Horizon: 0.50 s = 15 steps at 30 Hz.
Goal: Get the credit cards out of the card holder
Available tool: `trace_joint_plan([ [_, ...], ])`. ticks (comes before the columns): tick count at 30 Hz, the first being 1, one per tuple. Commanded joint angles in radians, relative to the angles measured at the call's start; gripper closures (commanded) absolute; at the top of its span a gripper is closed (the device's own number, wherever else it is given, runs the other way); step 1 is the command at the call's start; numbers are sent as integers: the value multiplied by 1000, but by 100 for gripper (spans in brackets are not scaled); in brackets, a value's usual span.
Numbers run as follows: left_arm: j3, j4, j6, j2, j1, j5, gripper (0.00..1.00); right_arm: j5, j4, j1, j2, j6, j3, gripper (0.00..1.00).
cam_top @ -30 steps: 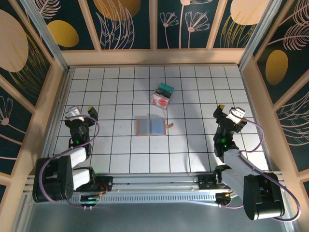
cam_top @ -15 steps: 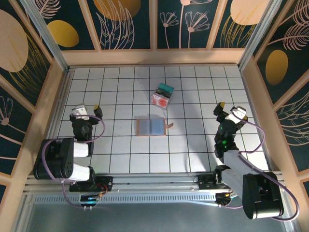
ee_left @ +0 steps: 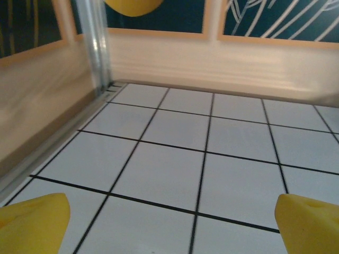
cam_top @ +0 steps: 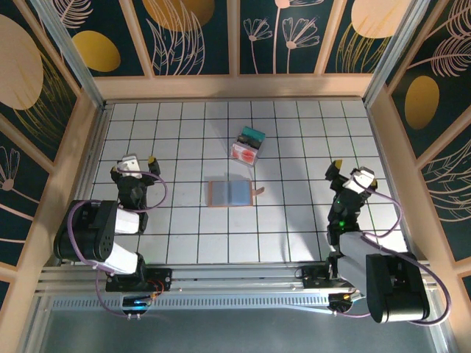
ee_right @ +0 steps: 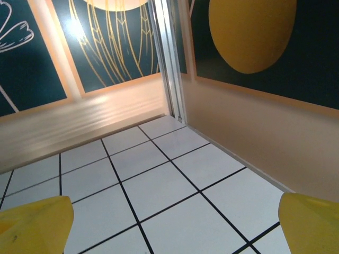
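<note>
The card holder [cam_top: 232, 193] lies open and flat at the middle of the tiled table, blue-grey inside, with its small brown tab [cam_top: 257, 193] on the right edge. No separate cards can be made out in it from above. My left gripper [cam_top: 135, 163] is far to its left near the left wall, open, and its yellow fingertips [ee_left: 32, 223] are wide apart over bare tiles. My right gripper [cam_top: 347, 170] is well to the holder's right, also open, with nothing between its yellow fingertips [ee_right: 312, 219].
A clear plastic box [cam_top: 248, 145] with red and teal contents stands just behind the holder. Wooden walls [cam_top: 79, 158] enclose the table on the left, back and right. The left wrist view faces the back left corner, and the right wrist view faces the back right corner.
The left arm has moved, and its gripper has shifted a little right and toward the back. The right gripper moved very slightly. The holder has not moved.
</note>
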Motion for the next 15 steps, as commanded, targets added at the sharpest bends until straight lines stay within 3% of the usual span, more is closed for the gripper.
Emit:
trace_joint_plan([
  [1, 3, 52, -29, 7, 0, -70, 1, -79, 200, -18, 74, -30, -10, 1],
  [6, 0, 57, -29, 5, 0, -69, 1, -176, 336, -25, 234, -41, 14, 1],
  [8, -1, 58, -29, 5, 1, -68, 1, -219, 261, -30, 216, -37, 37, 1],
  [15, -1, 60, -29, 3, 0, -67, 1, -293, 268, -34, 239, -55, 28, 1],
])
